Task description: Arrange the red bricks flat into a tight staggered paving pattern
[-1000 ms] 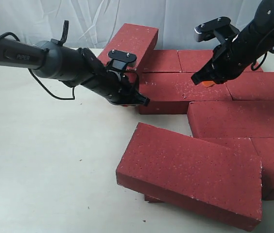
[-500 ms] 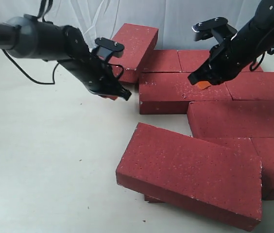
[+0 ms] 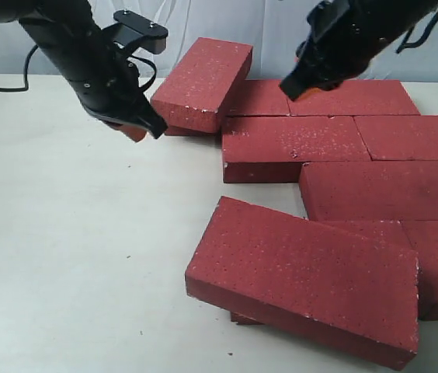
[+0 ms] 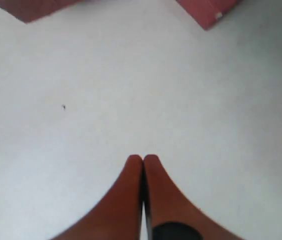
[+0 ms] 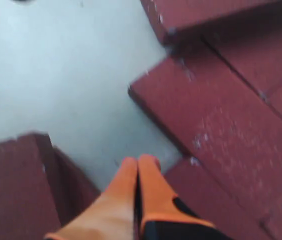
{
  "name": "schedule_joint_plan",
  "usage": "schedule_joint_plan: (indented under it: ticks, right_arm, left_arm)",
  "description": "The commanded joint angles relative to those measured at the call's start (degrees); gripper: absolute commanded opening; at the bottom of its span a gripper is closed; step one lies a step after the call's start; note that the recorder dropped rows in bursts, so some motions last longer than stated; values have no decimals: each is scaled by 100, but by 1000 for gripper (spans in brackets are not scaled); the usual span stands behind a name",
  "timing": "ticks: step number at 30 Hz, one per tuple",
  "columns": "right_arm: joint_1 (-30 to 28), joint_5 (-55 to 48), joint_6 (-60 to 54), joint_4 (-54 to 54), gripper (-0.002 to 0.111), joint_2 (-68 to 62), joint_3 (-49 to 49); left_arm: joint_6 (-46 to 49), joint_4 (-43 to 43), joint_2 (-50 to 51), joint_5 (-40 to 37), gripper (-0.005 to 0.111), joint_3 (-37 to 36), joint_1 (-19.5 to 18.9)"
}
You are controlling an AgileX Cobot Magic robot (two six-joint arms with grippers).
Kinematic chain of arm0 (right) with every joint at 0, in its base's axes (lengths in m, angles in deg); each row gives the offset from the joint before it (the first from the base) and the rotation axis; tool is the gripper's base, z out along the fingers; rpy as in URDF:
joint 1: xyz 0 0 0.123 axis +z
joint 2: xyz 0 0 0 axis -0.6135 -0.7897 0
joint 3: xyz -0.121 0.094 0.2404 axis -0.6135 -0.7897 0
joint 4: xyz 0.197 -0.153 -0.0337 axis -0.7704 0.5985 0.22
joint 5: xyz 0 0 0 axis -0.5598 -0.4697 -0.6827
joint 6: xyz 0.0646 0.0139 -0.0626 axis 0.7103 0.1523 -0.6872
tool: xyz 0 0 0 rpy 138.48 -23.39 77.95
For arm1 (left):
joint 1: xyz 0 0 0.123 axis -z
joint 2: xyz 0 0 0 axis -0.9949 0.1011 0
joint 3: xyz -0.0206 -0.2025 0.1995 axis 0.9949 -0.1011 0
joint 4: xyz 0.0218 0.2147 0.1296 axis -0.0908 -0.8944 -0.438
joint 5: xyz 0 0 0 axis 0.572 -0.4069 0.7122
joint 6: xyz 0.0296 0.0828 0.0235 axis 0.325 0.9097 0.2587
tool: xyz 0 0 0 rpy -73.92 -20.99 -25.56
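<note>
Several red bricks [image 3: 293,145] lie flat in staggered rows on the right of the white table. One brick [image 3: 203,83] leans tilted on the rows' far-left end. A large brick [image 3: 306,276] rests askew in front, propped on another. My left gripper [image 3: 143,129] hangs shut and empty above the bare table, left of the tilted brick; its orange fingertips [image 4: 143,161] touch. My right gripper [image 3: 298,88] is raised over the back row, shut and empty, with flat bricks [image 5: 221,125] below it.
The white table [image 3: 71,256] stretches bare on the left and front left. A white cloth backdrop [image 3: 203,19] hangs behind. A black cable [image 3: 1,84] loops along the left arm above the table.
Both arms have lifted. The left gripper drew back leftward, away from the flat bricks' corner. The right gripper rose and moved left toward the back row. No brick moved.
</note>
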Motion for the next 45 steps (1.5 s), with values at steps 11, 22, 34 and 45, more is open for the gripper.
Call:
schedule_joint_plan:
  ticks: [11,22,34,45]
  right_arm:
    - [-56,-1242,1567,1815,-1,1889,-1355]
    - [-56,-1242,791,2493,-1,2998,-3626]
    - [-56,-1242,-332,1439,-1,3036,-4868]
    - [-56,15,-430,1001,-1,2331,-4868]
  left_arm:
    - [775,352,-266,-1419,0,-545,13]
    - [1301,763,-266,-1504,0,-1083,129]
    - [1719,995,-255,-1295,0,-1539,676]
    - [1984,1381,-84,-541,0,-1672,863]
